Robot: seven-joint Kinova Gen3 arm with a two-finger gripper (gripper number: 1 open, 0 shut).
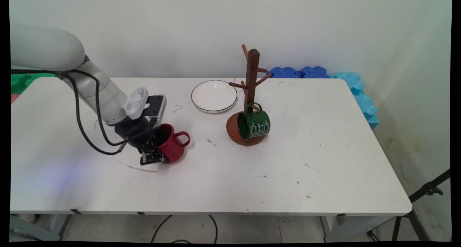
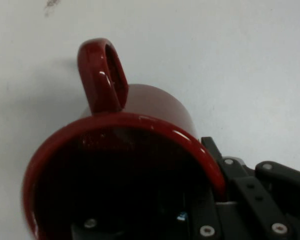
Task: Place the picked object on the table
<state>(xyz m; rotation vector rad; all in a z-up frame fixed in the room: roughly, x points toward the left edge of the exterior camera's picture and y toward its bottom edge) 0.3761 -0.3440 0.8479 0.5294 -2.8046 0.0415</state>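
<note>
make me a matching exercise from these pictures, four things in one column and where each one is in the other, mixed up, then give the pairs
Things:
1. red mug
2. green mug
3. white plate
4. wooden mug tree

Places:
A. lies flat on the table near its far edge, left of the mug tree
B. stands near the table's middle on a round brown base
C. tilted in the gripper's jaws, one finger inside its rim, handle pointing away from the arm
D. hangs by its handle from a low peg, mouth facing left

Pairs: 1-C, 2-D, 3-A, 4-B
</note>
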